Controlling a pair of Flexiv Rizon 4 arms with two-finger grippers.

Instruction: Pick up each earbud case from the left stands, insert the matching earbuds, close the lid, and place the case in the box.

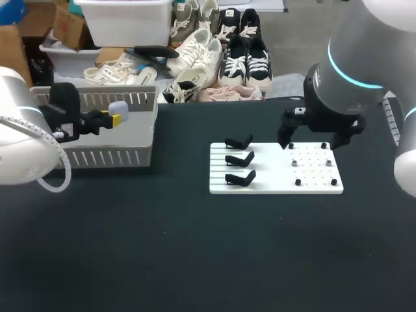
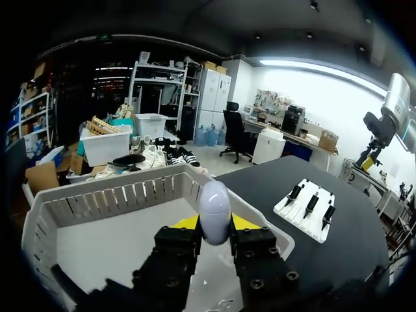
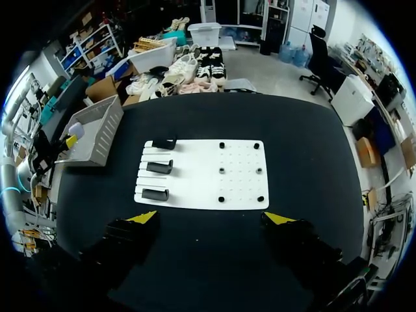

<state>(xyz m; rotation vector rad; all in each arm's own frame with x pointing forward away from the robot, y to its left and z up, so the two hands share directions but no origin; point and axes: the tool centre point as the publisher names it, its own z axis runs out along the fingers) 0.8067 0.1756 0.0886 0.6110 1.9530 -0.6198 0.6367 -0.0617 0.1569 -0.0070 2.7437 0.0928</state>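
Head view looks down from behind me. My left wrist hugs the box [image 2: 117, 195] — right wrist high over the board [image 3: 195, 185] all views share.

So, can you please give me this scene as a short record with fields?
left gripper: shut on the case, held over the box
case: pale, oval, standing upright in the grip
box: grey, with slotted walls
right gripper: open, above the white board
stands: three, black, all empty
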